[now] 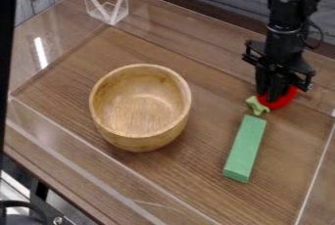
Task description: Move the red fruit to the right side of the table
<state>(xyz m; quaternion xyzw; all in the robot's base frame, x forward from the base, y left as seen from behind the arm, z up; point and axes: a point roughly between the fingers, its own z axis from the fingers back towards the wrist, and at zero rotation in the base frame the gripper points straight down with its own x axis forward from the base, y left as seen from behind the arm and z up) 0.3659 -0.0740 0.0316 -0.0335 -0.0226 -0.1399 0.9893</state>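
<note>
Pinched between closed jaws [275, 84], red fruit [277, 99] beneath; green stem end pointing left in view (long axis slanting up rightward).

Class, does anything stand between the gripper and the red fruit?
Nothing visible stands between them: the gripper is right at the red fruit, its fingers against it. The green block lies off to one side.

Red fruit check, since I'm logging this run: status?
Jaws shut on red fruit, right side of table. Green block close by.
</note>
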